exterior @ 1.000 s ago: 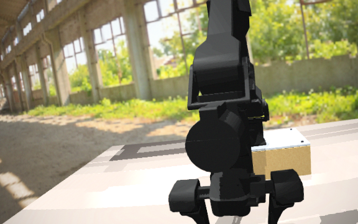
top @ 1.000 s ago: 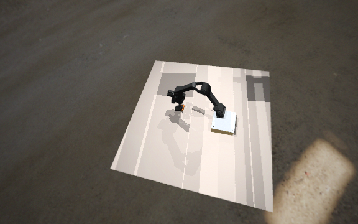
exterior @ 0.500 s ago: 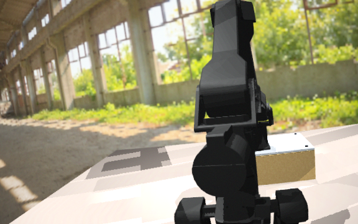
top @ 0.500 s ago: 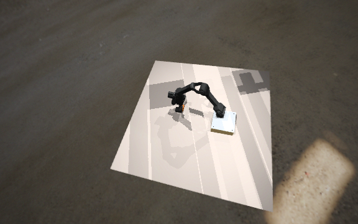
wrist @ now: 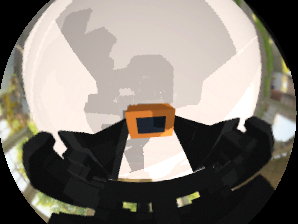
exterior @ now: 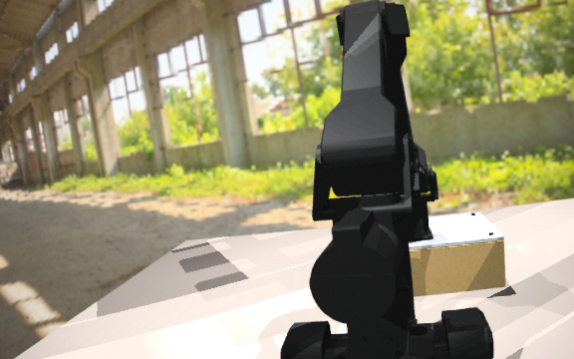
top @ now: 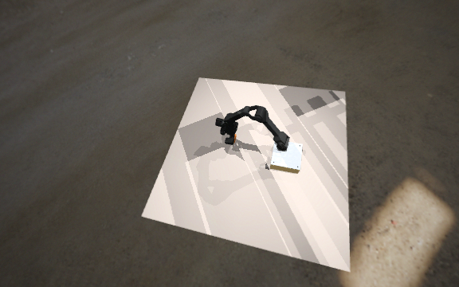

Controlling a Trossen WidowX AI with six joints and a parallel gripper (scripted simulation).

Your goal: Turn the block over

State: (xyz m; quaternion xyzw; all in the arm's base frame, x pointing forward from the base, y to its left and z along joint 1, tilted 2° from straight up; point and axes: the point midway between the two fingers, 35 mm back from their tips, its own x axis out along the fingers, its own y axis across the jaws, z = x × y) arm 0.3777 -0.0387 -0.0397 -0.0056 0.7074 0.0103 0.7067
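Note:
A small orange block (wrist: 150, 121) (top: 235, 136) with a dark marked face turned up toward the wrist camera rests on the pale table (top: 233, 207) (wrist: 153, 23). My gripper (wrist: 149, 119) (top: 229, 139) is lowered over it, with one black finger against each side of the block. The fingers are closed in on the block at table level. In the exterior view the arm (exterior: 367, 199) fills the middle of the view and hides both the block and the fingertips.
The arm stands on a white-topped tan base box (top: 289, 159) (exterior: 456, 269) at the right of the block. The table's edges drop to a rough dark floor (top: 74, 139) all round. Shadows of the arm lie across the table.

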